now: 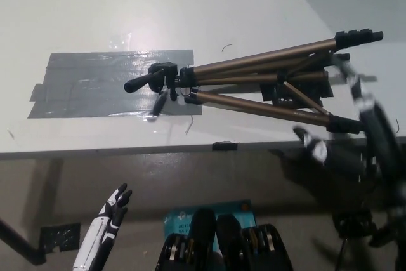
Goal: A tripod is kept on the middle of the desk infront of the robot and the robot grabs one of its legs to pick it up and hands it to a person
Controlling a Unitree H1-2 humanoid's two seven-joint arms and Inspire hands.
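Note:
A bronze-legged tripod [254, 80] with a black head lies on its side on the white desk [127, 4], head toward the left over a grey tape patch [95, 84], legs fanned out to the right. My black right hand [355, 125] reaches in from the lower right, blurred, fingers spread apart near the foot ends of the legs at the desk's front right. It holds nothing. My white left hand [108, 217] rests low at the lower left, below the desk's front edge, fingers apart and holding nothing.
The desk's front edge [158, 152] runs across the middle of the picture, with a small black tape piece [224, 146] on it. A teal box [209, 214] sits on the floor below. The desk's right edge slants down past the tripod's feet.

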